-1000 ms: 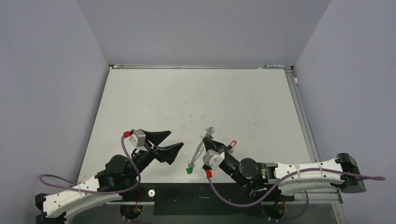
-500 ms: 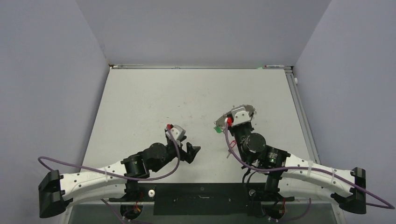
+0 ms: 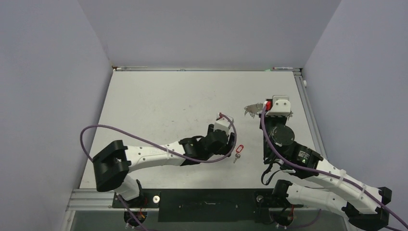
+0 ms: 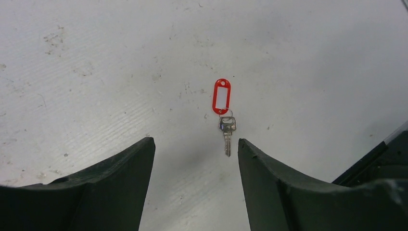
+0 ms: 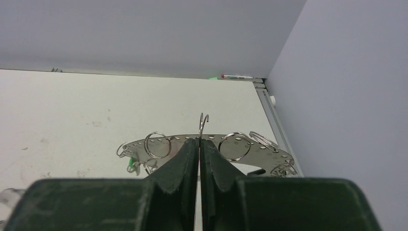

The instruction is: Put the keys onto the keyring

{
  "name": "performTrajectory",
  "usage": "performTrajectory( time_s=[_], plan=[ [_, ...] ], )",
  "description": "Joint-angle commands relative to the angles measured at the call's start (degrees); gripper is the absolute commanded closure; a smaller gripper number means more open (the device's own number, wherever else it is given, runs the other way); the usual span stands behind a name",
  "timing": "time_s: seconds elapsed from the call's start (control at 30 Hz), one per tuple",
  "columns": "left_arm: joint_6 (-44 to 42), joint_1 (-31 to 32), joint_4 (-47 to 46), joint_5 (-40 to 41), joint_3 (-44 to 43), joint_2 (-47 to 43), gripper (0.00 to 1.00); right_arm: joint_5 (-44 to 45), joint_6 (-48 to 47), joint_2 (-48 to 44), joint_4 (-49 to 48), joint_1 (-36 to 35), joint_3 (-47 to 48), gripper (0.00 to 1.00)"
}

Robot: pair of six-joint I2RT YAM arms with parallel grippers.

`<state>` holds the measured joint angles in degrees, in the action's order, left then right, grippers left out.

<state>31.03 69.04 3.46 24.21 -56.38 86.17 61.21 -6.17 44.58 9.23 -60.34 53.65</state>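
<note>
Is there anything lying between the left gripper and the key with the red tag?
Nothing visible does. The left gripper has its jaws open over bare table, and the red-tagged key lies just ahead of them, untouched.

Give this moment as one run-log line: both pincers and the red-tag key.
left pincer: open, aimed at red-tag key | red-tag key: lying on table | right pincer: shut on keyring

1. Table [image 3: 159, 101]: matte white surface, scuffed, speckled with small dark marks.
2. 1 silvery key [image 4: 227, 131] lies flat on it, joined by a small ring to a red tag [image 4: 222, 96].
</note>
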Motion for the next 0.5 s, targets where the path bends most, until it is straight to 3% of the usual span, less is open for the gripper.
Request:
performTrajectory(
  time_s=[0.0, 0.13, 0.47],
  plan=[
    [3.8, 1.6, 8.3, 5.2, -9.8, 9.5, 0.41, 3.1, 2.1, -2.6, 6.2, 0.4, 3.7, 0.95],
    [5.7, 2.4, 10.6, 6.0, -17.4, 17.4, 0.49, 3.8, 1.8, -3.6, 8.8, 0.5, 5.0, 0.95],
    [6.8, 4.4, 17.6, 8.5, -30.5, 30.6, 0.59, 4.5, 1.7, -5.1, 16.0, 0.5, 9.4, 0.95]
  ],
)
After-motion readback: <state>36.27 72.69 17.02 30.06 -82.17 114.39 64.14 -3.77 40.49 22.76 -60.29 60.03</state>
